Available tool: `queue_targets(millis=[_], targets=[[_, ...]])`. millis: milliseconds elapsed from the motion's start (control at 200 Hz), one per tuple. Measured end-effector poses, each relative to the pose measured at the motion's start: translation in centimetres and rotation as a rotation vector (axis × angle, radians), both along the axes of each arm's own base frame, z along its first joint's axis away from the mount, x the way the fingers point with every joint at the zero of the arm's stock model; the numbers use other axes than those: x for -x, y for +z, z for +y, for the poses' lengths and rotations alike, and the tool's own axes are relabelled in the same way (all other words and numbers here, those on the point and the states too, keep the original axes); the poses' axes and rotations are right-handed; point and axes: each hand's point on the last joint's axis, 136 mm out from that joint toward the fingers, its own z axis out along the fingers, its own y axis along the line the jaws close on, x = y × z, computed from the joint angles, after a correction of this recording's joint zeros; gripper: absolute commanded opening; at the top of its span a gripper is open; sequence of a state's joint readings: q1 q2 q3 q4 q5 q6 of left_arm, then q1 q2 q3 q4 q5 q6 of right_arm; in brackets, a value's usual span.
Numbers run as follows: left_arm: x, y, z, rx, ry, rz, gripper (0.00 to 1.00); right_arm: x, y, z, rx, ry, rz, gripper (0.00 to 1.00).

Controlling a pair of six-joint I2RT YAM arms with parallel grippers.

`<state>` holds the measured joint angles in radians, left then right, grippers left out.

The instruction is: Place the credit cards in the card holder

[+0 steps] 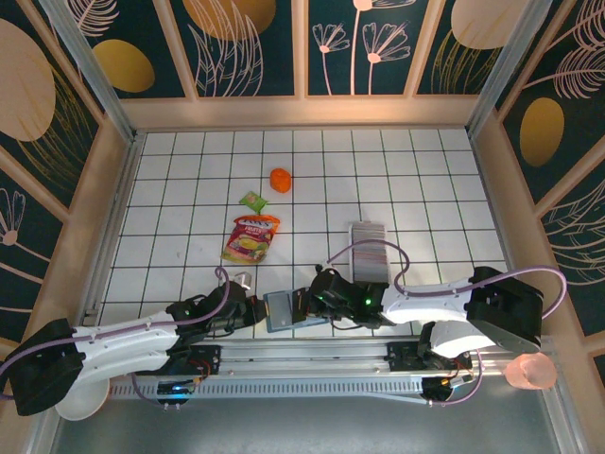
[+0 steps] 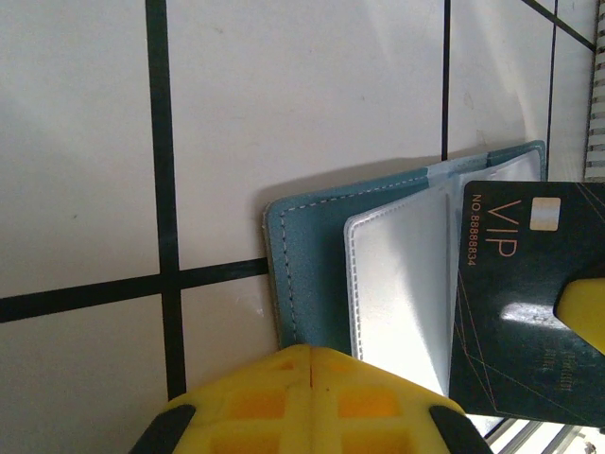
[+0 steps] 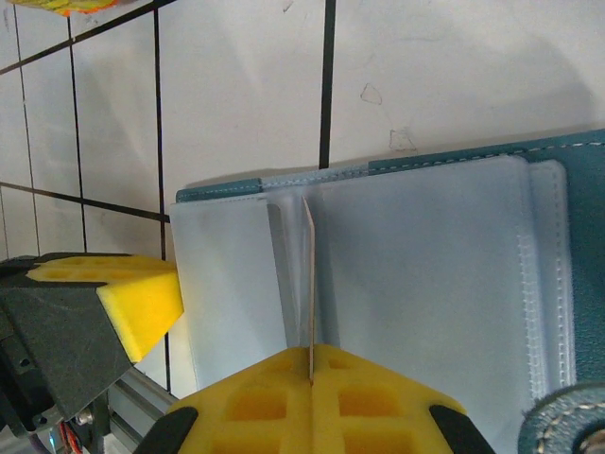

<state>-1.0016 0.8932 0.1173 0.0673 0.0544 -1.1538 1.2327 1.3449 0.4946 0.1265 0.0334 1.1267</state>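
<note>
The teal card holder lies open near the front edge, between my two grippers. Its clear sleeves face up. My left gripper is shut, with its tips set on the near edge of the holder's teal cover. My right gripper is shut on a dark VIP credit card. That card stands edge-on over the sleeves at the holder's fold. The other credit cards sit packed in a row in the white tray, behind the right gripper.
A red-yellow snack pouch, a green packet and an orange object lie on the tiled table further back. The metal rail runs just in front of the holder. Wooden walls enclose the table.
</note>
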Motion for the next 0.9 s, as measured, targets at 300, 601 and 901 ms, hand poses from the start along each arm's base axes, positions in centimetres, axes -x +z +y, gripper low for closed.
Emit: queue_targets(millis=[300, 601, 901], targets=[[-0.02, 0.00, 0.01, 0.000, 0.001, -0.001, 0.00, 0.20, 0.30, 0.46, -0.025, 0.003, 0.000, 0.00], [-0.06, -0.01, 0.01, 0.000, 0.002, -0.002, 0.00, 0.31, 0.04, 0.56, -0.052, -0.010, 0.013, 0.00], [-0.15, -0.07, -0.14, 0.001, 0.002, -0.003, 0.00, 0.30, -0.11, 1.00, -0.071, -0.010, 0.018, 0.00]])
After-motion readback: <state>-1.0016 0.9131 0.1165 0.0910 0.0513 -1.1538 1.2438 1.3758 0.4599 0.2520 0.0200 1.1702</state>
